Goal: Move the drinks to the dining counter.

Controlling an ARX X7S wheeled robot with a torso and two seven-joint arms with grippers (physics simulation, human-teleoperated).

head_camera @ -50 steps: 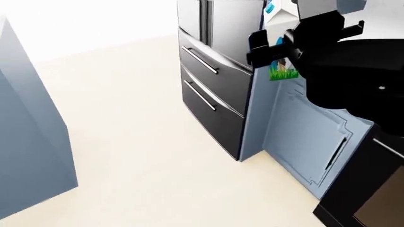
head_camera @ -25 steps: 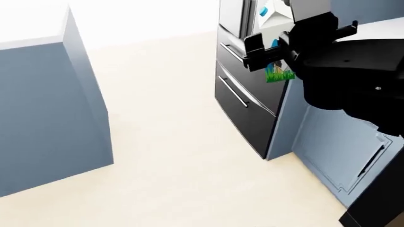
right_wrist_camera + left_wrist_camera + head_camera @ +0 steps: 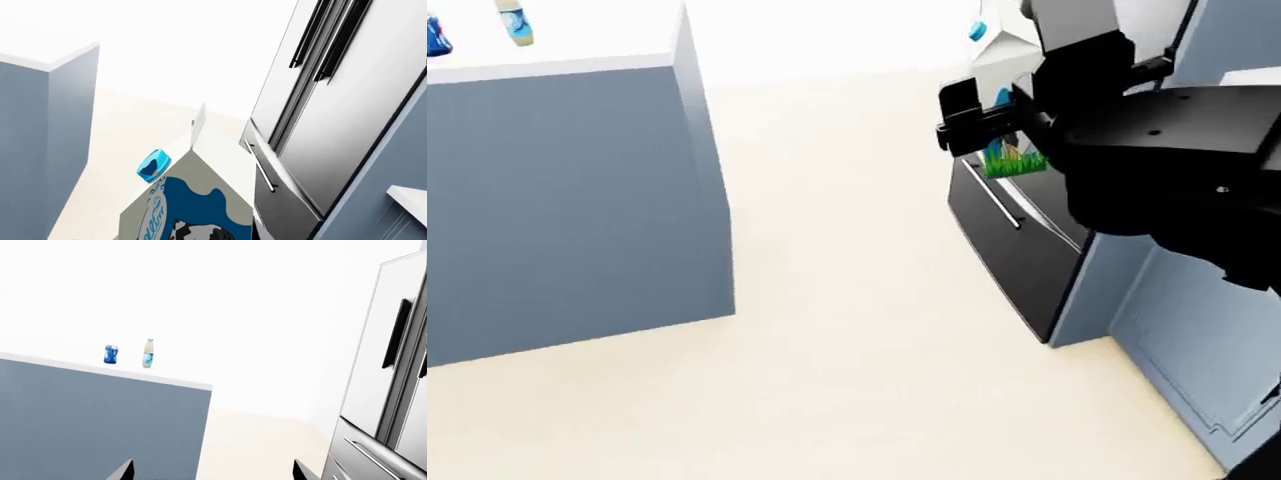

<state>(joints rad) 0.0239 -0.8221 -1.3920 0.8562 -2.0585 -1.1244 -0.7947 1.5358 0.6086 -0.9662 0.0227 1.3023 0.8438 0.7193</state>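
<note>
The carton [image 3: 1006,70] is held upright, clenched in the right end effector [image 3: 994,118], raised in front of the fridge [image 3: 1028,250]. The can [image 3: 111,354] and bottle [image 3: 149,353] are seen standing side by side on the white tabletop [image 3: 561,50]. The left end effector [image 3: 212,471] is spread wide, grasping nothing.

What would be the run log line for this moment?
right gripper: holds milk carton | soda can, bottle: on dining counter | left gripper: open

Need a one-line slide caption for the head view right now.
Right gripper carries the milk carton past the fridge toward the dining counter, where soda can and bottle stand.
</note>
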